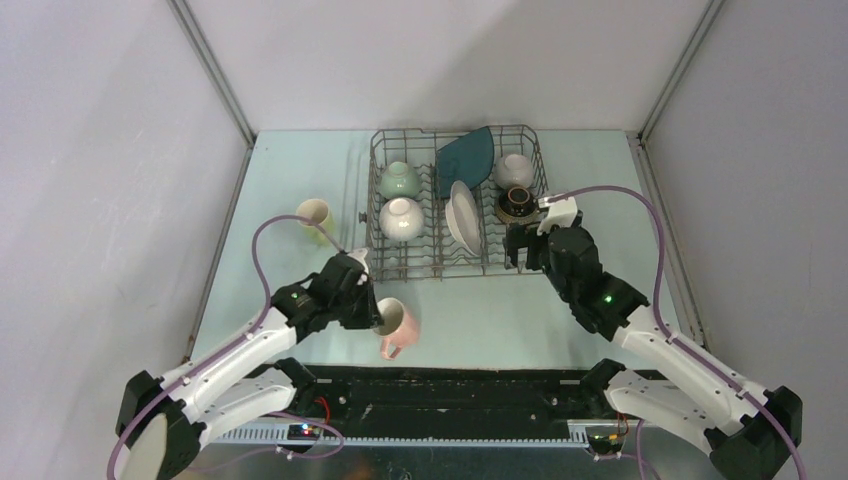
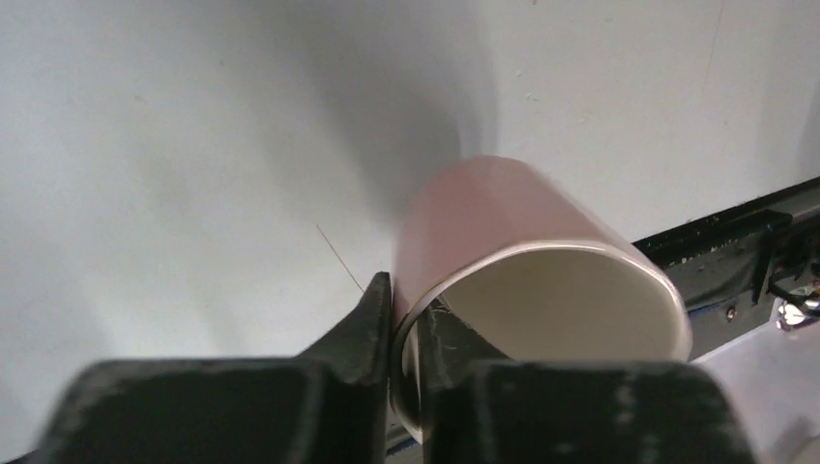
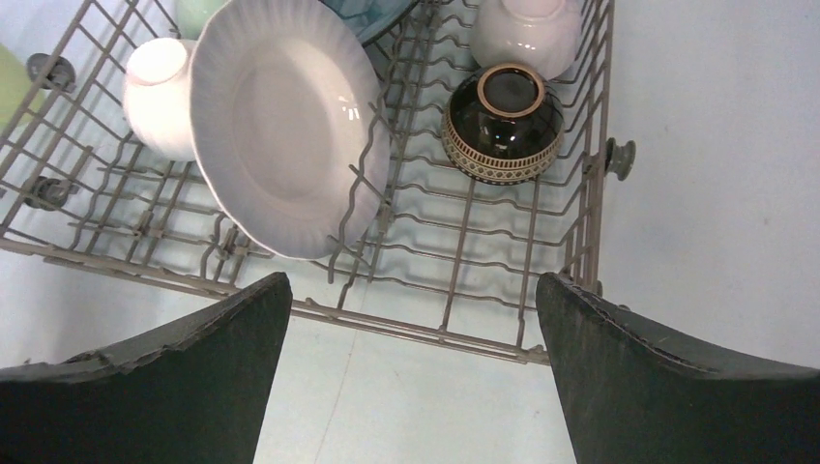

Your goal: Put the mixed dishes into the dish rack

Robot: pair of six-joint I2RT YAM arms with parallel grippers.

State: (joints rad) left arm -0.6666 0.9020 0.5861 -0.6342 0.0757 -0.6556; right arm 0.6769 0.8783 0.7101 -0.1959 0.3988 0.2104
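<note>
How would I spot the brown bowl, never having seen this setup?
Find the grey wire dish rack at the far side of the table and look at its right-hand section. Of two bowls there, the brown bowl is the nearer, in front of a white bowl. Only it is glossy dark with a patterned tan band.

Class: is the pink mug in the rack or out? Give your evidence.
Out. The pink mug is tipped sideways, nearer than the rack, rim pinched in the left gripper.
</note>
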